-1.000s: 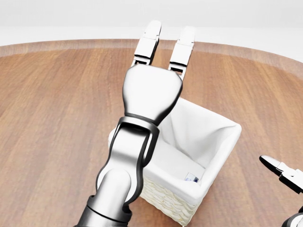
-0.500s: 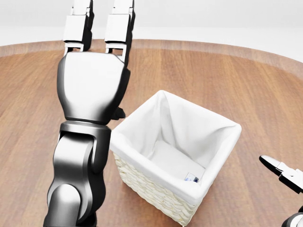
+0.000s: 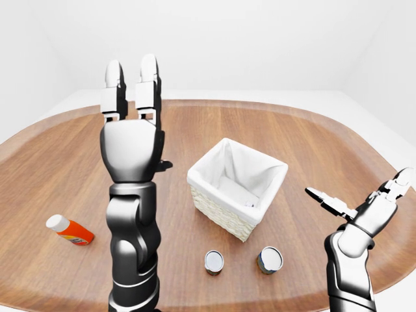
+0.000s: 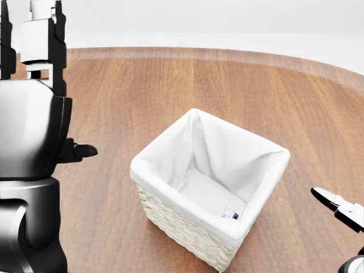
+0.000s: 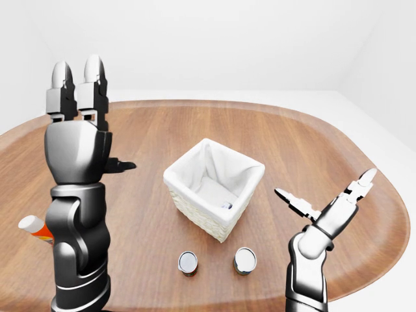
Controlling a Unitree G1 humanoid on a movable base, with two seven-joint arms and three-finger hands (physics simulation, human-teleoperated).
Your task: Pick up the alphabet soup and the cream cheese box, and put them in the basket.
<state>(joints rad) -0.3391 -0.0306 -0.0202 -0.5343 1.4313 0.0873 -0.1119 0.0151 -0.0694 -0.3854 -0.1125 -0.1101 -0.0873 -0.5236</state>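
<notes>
1. The left hand stands upright at the left of the left-eye view, raised above the counter, its fingers straight, spread and holding nothing.
2. The right hand sits at the lower right of that view, fingers splayed wide apart and empty.
3. The basket, woven with a white cloth lining, stands near the middle of the counter; in the head view a small box-like item lies on its floor near the lower wall, too small to identify.
4. Two round cans stand upright on the counter below the basket in the left-eye view: one can to the left and another can to the right, close together but apart. Which is the alphabet soup cannot be told.
5. An orange bottle with a white cap lies on its side at the lower left, well apart from the basket.
</notes>
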